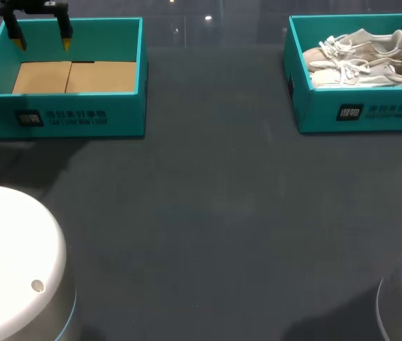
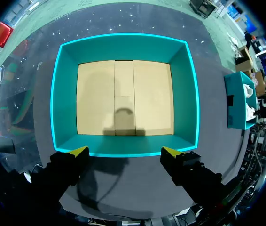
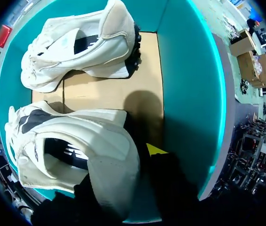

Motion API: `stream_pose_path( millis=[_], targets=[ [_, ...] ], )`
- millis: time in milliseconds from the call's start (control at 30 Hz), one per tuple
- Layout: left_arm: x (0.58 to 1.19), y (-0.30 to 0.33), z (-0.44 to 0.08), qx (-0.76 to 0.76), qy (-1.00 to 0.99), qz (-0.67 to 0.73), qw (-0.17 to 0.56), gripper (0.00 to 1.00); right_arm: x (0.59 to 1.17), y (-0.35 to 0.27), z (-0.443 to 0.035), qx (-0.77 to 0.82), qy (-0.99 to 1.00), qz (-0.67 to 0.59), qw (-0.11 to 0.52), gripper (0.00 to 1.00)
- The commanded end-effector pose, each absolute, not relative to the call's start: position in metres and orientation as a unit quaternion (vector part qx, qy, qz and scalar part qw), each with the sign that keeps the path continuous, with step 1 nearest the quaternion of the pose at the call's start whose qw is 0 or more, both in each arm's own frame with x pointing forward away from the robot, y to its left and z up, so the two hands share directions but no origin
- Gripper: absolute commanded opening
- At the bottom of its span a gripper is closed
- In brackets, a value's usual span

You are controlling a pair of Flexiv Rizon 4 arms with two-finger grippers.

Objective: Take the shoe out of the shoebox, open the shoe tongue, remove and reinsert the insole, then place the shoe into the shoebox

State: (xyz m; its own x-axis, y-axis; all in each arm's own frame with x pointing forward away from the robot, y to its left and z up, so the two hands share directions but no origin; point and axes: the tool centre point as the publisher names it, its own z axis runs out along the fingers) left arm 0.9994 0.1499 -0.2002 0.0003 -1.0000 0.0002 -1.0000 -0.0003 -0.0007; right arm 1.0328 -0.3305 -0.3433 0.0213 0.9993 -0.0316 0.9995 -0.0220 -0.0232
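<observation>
Right wrist view: right hand (image 3: 121,165) sits at the heel of the shoe (image 3: 76,141), grip unclear; a weak hold may drop it. Left hand (image 2: 125,152) gapes wide, empty.

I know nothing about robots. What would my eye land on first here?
Two bright teal boxes stand out on the dark table. The right shoebox holds a pair of white shoes, and the right gripper is down inside it, by the heel of one shoe. The left box shows only its bare cardboard floor, and the left gripper hovers open above it, its yellow tips showing.
</observation>
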Motion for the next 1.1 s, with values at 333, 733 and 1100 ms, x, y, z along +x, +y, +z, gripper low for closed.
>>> stream_pose_path(
  millis=[333, 733, 1100],
  targets=[
    [1.0, 0.15, -0.2, -0.707, 0.707, 0.0, 0.0, 1.0, 1.043, -0.338, -0.278, 0.718, 0.696, -0.016, 0.017, 0.0],
    [1.0, 0.15, -0.2, -0.707, 0.707, 0.0, 0.0, 1.0, 1.054, -0.346, -0.224, 0.72, 0.692, -0.016, 0.04, 0.0],
    [1.0, 0.15, -0.2, -0.707, 0.707, 0.0, 0.0, 1.0, 1.055, -0.348, -0.164, 0.737, 0.673, -0.027, 0.055, 0.0]
  ],
)
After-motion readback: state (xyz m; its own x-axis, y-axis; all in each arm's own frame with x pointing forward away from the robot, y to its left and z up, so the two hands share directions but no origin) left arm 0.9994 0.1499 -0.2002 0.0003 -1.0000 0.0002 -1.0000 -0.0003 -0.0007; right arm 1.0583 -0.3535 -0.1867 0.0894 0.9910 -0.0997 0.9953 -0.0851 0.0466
